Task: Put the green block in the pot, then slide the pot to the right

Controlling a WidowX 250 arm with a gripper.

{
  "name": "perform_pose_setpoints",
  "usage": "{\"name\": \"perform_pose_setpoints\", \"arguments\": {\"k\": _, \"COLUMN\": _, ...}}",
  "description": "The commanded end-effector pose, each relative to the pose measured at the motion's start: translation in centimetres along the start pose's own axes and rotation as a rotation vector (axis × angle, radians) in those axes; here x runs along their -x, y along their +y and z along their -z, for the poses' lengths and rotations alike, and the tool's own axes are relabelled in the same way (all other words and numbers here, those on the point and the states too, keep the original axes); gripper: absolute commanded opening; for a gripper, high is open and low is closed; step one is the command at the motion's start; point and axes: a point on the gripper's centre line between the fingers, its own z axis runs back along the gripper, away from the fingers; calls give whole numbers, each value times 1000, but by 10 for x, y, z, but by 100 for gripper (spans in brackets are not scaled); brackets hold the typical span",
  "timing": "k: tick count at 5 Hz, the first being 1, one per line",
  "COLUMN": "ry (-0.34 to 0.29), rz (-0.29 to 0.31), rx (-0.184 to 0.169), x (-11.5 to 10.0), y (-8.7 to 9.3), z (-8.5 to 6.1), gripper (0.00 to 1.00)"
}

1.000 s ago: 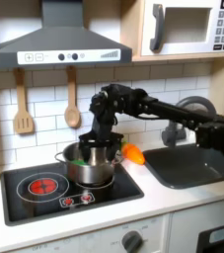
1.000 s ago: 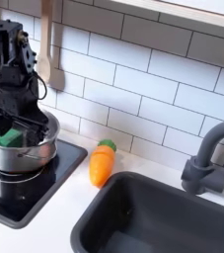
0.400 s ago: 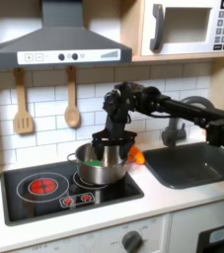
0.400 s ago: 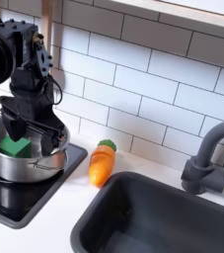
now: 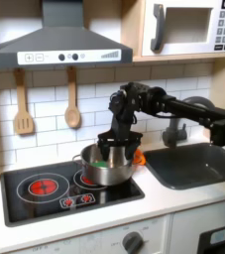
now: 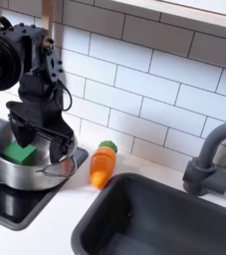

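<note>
Where the black glass stovetop [image 5: 45, 203] meets the pale counter, red-ringed burners show in the first exterior view, one glowing on that view's left. On the stovetop's right part sits the pot [image 5: 107, 171] — shiny, round, low-sided steel with a rolled rim and a thin wire side handle, seen in both exterior views [image 6: 25, 171]. Inside it lies the green block [image 6: 21, 153], a small bright matte cube resting on the pot's floor toward the far wall in the second exterior view; in the first exterior view only a sliver of green [image 5: 100, 164] shows over the rim.

The gripper [image 6: 40, 127] reaches down into the pot from above, black and angular, one finger [image 6: 60, 133] hooked inside the rim on the second exterior view's right, the other close above the block. Whether the fingers press the pot's wall I cannot tell; they stand fully apart and do not clasp the block, which lies just beneath the left one, mostly left of the gap between them.

Just beside the pot, on the counter, lies an orange carrot toy [image 6: 104, 164] with a green tip, between stovetop and the dark grey sink [image 6: 174, 224]. A curved grey faucet [image 6: 212, 159] stands at the sink's far edge. Behind — white glossy wall tiles, two wooden utensils [image 5: 23, 102] hanging, a grey range hood [image 5: 59, 42], and a microwave [image 5: 193, 28] above.
</note>
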Motion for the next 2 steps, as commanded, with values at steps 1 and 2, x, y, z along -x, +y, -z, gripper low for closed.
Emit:
{"name": "perform_pose_setpoints", "arguments": {"k": 1, "ry": -77, "rz": -9, "rx": 0, "x": -13, "y": 3, "z": -30, "gripper": 100}}
{"name": "perform_pose_setpoints", "arguments": {"k": 2, "ry": -71, "rz": 0, "rx": 4, "x": -12, "y": -1, "z": -26, "gripper": 100}}
